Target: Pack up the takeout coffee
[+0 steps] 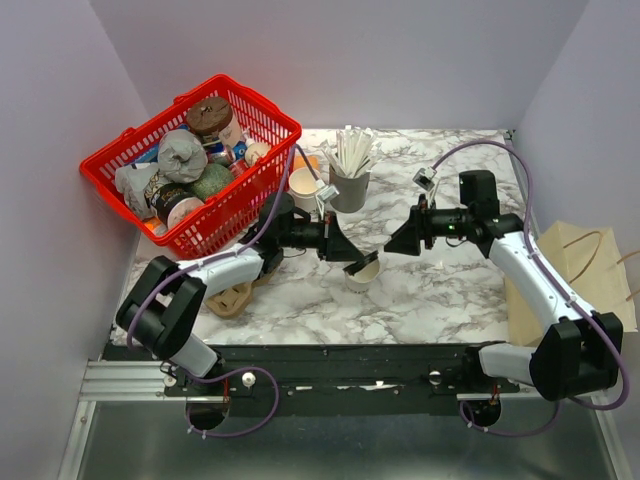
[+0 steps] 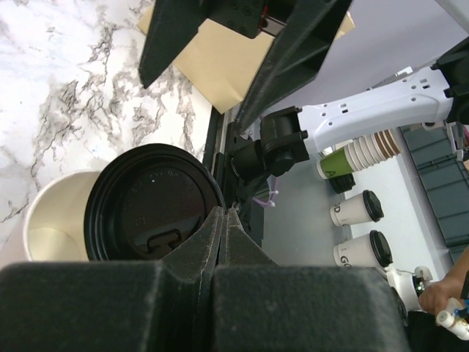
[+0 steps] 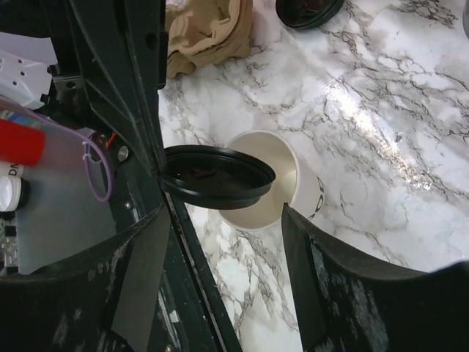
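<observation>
The cream-white paper cup (image 1: 360, 279) stands open on the marble table, its mouth uncovered. My left gripper (image 1: 350, 256) is shut on the rim of the round black lid (image 1: 364, 264) and holds it tilted just above the cup's mouth. In the left wrist view the gripper (image 2: 223, 214) pinches the edge of the lid (image 2: 150, 213), and the cup (image 2: 51, 224) shows below it. My right gripper (image 1: 392, 245) is open and empty just right of the cup. In the right wrist view that gripper (image 3: 223, 220) faces the lid (image 3: 216, 176) and the cup (image 3: 282, 183).
A red basket (image 1: 262, 107) of packaged goods stands at the back left. A grey cup of white sticks (image 1: 350, 185) and a stack of paper cups (image 1: 303, 187) stand behind the grippers. A brown cardboard carrier (image 1: 235, 296) lies left, a paper bag (image 1: 570, 270) right. A second black lid (image 3: 308, 11) lies nearby.
</observation>
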You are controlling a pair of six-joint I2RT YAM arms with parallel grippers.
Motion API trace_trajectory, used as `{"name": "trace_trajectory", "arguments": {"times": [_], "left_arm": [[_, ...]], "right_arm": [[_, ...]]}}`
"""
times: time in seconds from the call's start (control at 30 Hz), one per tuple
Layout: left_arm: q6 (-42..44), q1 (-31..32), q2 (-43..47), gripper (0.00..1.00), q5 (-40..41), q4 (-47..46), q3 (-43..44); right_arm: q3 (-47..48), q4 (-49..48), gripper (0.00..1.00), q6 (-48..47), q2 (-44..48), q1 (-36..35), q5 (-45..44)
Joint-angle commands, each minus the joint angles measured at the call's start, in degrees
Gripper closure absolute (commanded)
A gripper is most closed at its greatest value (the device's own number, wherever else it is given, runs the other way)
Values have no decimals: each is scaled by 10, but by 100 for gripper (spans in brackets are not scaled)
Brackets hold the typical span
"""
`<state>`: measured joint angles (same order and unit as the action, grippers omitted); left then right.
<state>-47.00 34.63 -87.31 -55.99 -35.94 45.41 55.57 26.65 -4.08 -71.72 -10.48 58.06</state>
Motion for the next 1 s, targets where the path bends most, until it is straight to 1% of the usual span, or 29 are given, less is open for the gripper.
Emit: {"name": "trace_trajectory", "arguments": {"times": [0.0,0.2,0.37,0.53,0.63,0.7,0.73,0.77,0.8,0.83,0.87,0.9,0.93,0.97], "left_arm": [[-19,-3,-13,100,-7,-42,1],[-43,-14,-35,100,-9,-72,4],[-54,-24,-47,100,-2,-69,6],[-77,-33,-66,100,-3,-96,8],[-81,-36,-73,100,-4,-102,14],[-81,-36,-71,100,-3,-108,19],[-78,-36,-69,100,-3,-106,21],[-72,-36,-63,92,0,-101,30],[-58,-37,-59,87,3,-64,36],[-17,-38,-52,84,9,-33,45],[14,-39,-38,77,13,2,63],[46,-39,-29,73,37,90,74],[79,-40,-19,69,53,134,85],[145,-40,-2,63,68,174,105]], "right_arm": [[-7,-10,28,-12,-9,-1,-14],[-5,-3,28,-29,-1,-1,-12],[17,37,28,-97,3,0,-16],[39,67,28,-140,-12,-3,-7],[60,98,28,-181,-22,-8,-7],[75,127,28,-249,-25,-16,-8],[84,165,28,-283,-23,-33,-15],[92,179,28,-350,-18,-45,-25],[92,188,29,-379,-13,-59,-38],[93,210,29,-412,-8,-85,-58],[92,217,29,-470,2,-97,-68],[94,220,31,-490,4,-111,-80],[97,233,34,-508,5,-132,-99],[103,241,35,-544,4,-141,-104]]}}
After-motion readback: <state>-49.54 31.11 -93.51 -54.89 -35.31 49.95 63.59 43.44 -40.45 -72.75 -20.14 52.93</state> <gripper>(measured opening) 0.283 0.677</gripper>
